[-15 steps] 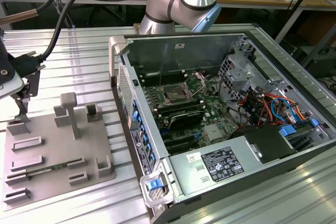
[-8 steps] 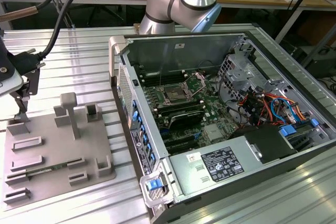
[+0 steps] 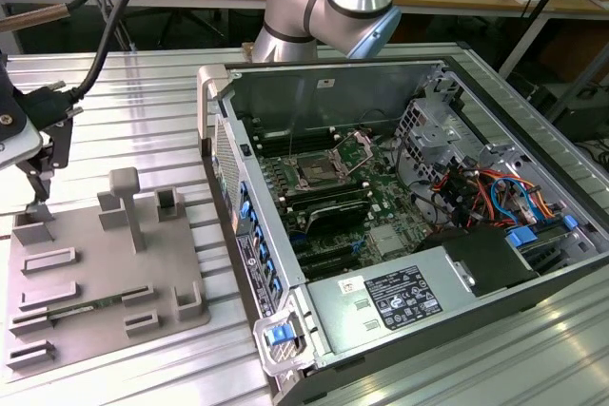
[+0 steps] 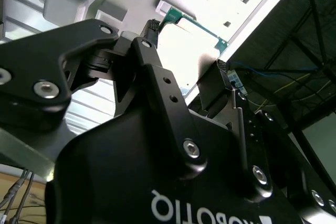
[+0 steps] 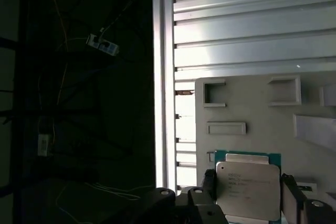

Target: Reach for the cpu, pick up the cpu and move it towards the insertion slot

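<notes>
The cpu (image 5: 248,188), a flat square chip with a silvery top and a thin green edge, sits between my gripper's (image 5: 247,195) two black fingers (image 5: 209,184), which press against its opposite sides. Its green edge (image 4: 193,24) also spans the gap between the fingertips in the second wrist view. In the exterior view my gripper (image 3: 38,199) hangs at the far left, just over the grey fixture plate (image 3: 105,273). The insertion slot (image 3: 312,173), a square steel-framed socket, lies on the motherboard inside the open computer case, well to the exterior view's right of the gripper.
The grey fixture plate (image 5: 252,103) carries raised blocks and shallow pockets. The open computer case (image 3: 221,140) has tall metal walls, a power supply (image 3: 381,301), a small finned heatsink (image 3: 385,240) and coloured cables (image 3: 476,192). The ribbed table's edge (image 5: 163,77) runs close beside the plate.
</notes>
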